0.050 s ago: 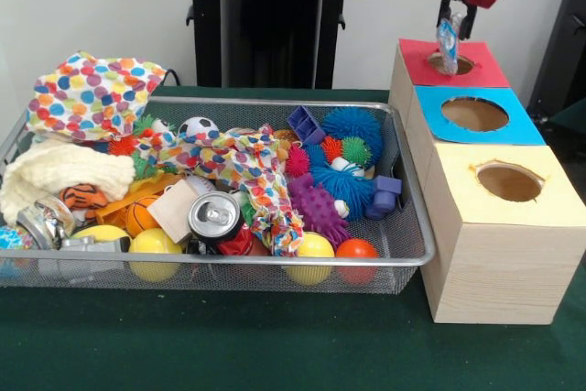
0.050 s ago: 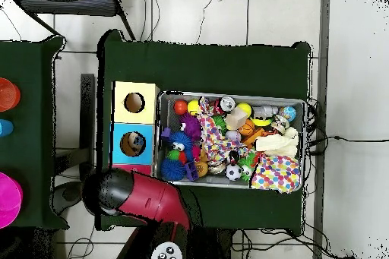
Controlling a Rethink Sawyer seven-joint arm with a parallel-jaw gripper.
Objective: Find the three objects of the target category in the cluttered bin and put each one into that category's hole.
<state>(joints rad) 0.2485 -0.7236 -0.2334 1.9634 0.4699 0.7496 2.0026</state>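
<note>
Now hand (image 1: 454, 32) clamps pale blue obj (image 1: 448, 46) (above red box hole (image 1: 452, 63)).

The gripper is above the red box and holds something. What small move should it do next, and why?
Probably keep hold and move over to the blue box. The gripper holds a small clear wrapper that hangs right over the hole in the red box, but it should go in the blue one.

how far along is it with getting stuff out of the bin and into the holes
No way to tell what is already dropped: the insides of the holes are not readable. In hand: the claw is shut on a small pale blue object, hanging just above the red box's hole. Left: move it over to the blue box and release it. The wire bin remains crowded with toys, so any remaining targets need finding.
</note>
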